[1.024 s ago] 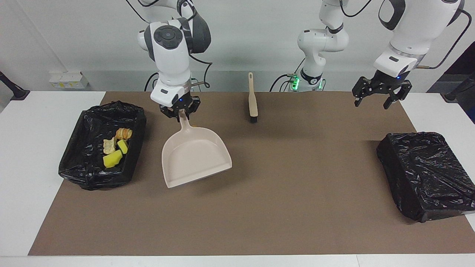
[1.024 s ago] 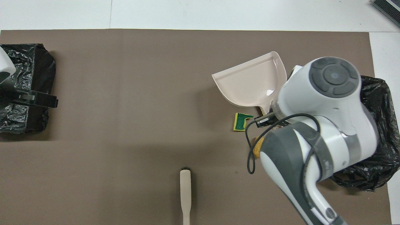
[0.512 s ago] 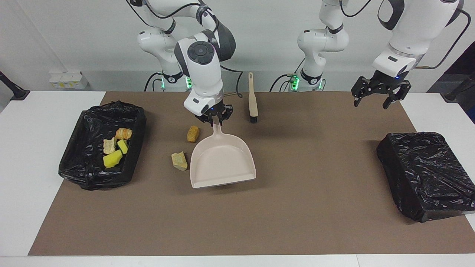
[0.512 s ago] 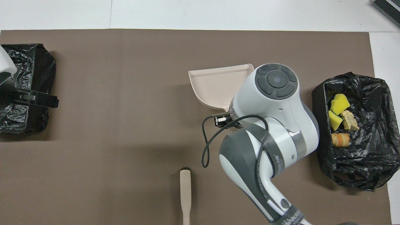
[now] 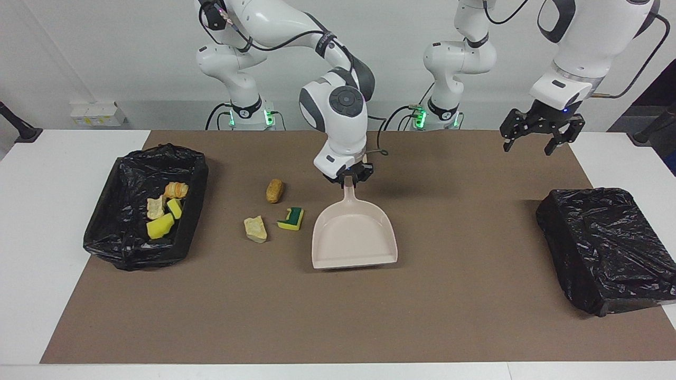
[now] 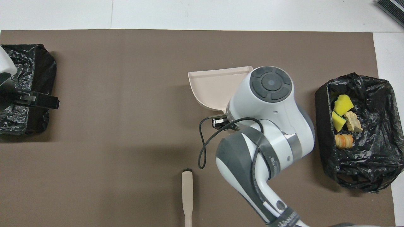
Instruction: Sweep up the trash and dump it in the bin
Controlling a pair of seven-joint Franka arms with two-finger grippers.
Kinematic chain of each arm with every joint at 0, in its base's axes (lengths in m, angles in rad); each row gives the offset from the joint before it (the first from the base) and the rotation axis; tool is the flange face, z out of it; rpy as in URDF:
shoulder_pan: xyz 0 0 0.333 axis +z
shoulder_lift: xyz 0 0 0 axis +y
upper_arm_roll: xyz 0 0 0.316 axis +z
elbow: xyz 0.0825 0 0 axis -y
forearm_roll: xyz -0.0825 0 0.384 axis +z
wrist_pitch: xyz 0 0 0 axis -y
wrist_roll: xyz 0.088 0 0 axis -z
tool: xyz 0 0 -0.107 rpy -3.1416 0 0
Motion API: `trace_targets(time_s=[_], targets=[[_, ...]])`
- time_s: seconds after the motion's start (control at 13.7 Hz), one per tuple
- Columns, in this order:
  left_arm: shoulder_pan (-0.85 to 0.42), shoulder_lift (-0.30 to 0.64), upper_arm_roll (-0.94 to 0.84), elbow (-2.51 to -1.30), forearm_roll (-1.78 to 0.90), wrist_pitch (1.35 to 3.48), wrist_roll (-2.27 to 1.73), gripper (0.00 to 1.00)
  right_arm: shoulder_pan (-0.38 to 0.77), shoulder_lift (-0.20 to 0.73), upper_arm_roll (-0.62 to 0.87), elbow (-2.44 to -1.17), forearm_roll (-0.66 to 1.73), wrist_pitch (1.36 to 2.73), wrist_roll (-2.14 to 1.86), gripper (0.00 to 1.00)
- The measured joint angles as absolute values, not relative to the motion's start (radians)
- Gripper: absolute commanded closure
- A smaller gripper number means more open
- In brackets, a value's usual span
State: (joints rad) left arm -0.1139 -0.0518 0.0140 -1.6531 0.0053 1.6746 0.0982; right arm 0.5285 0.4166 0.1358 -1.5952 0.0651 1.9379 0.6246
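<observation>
Broadly, a brown mat [image 5: 338, 316] covers a white table [image 5: 53, 237]. At the right arm's end sits an open bin lined with a black bag [image 5: 132, 248]; a second bin wrapped in black plastic [image 5: 607, 248] sits at the left arm's end.

The right gripper [image 5: 348, 177] is over the middle of the mat, its fingers closed on the handle of a pale pink dustpan [image 5: 354, 237]. The pan is held above the mat with its wide mouth pointing away from the robots. The left gripper [image 5: 536, 140] waits in the air with fingers spread open, holding nothing.

A brush [image 6: 187, 195] lies on the mat close to the robots.

Four scraps of trash [image 5: 166, 208] lie in the open bin. Three more lie on the mat between that bin and the dustpan: a tan bread piece [image 5: 274, 190], a pale chunk [image 5: 255, 229] and a green-and-yellow sponge [image 5: 291, 218] just beside the pan.
</observation>
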Motion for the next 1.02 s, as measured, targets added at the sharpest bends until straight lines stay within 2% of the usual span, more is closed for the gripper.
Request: trace_targets(time_s=[0.29,1.02], targets=[[-0.114,-0.052,0.014,-1.653,0.005,1.675,0.098,0.00,0.588,0.455,0.136,-1.594,0.065,2.000,0.682,1.00],[-0.113,-0.053,0.016,-1.651,0.005,1.675,0.098,0.00,0.569,0.482,0.122,-1.601,0.065,2.062,0.682,1.00]])
